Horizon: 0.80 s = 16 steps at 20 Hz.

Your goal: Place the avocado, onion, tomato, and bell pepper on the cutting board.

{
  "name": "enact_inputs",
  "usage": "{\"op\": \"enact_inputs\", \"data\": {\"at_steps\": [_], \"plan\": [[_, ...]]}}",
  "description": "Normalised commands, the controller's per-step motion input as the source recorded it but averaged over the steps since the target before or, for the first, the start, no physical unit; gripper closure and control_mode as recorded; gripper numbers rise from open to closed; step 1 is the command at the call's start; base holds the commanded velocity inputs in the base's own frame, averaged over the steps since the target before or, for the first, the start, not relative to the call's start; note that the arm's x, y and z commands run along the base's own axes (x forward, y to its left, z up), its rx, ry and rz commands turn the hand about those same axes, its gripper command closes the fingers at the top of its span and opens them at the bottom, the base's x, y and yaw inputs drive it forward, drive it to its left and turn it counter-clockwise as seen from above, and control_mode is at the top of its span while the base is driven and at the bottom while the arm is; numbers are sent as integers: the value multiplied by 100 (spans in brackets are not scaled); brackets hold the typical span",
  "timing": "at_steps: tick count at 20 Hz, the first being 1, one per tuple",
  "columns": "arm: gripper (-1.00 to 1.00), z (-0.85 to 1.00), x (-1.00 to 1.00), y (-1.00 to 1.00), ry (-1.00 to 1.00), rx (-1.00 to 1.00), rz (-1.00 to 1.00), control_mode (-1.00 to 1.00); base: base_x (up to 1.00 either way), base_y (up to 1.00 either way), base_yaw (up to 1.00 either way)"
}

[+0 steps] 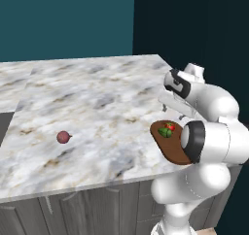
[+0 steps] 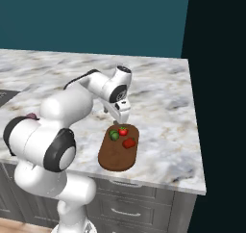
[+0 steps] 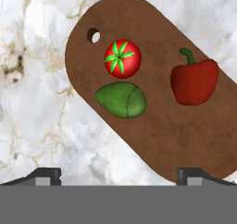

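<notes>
The claw hangs above the cutting board with its two dark tips spread wide apart and nothing between them, so it stands released and empty; in the right base view the claw sits just over the board's far end. Directly beneath it, the cutting board lies flat on the marble counter, near the counter's front edge, with a small hole at one end. Closest under the claw lies the avocado, resting on its side on the board. Just beyond the avocado, nearly touching it, sits the tomato, its green leafy top facing up toward the claw, beside the board's hole. Off to one side of these two, clearly apart from both, the bell pepper lies on the board with its green stem pointing away from the claw. In the right base view all three foods, avocado, tomato and bell pepper, cluster on the half of the board below the claw. Far from the claw, well apart from the board, the onion sits alone on the bare counter toward its left side, not on the board.
</notes>
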Motion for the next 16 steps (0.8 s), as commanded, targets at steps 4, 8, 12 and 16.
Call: {"op": "enact_inputs", "data": {"at_steps": [4,8,12,16], "plan": [[-100,4,11,100,0,-1,14,-100,0,0,0],[-100,-2,30,93,6,-4,14,-100,0,0,0],[-100,0,35,99,5,-5,6,-100,0,0,0],[-100,0,32,97,0,-4,-7,-100,0,0,0]]}}
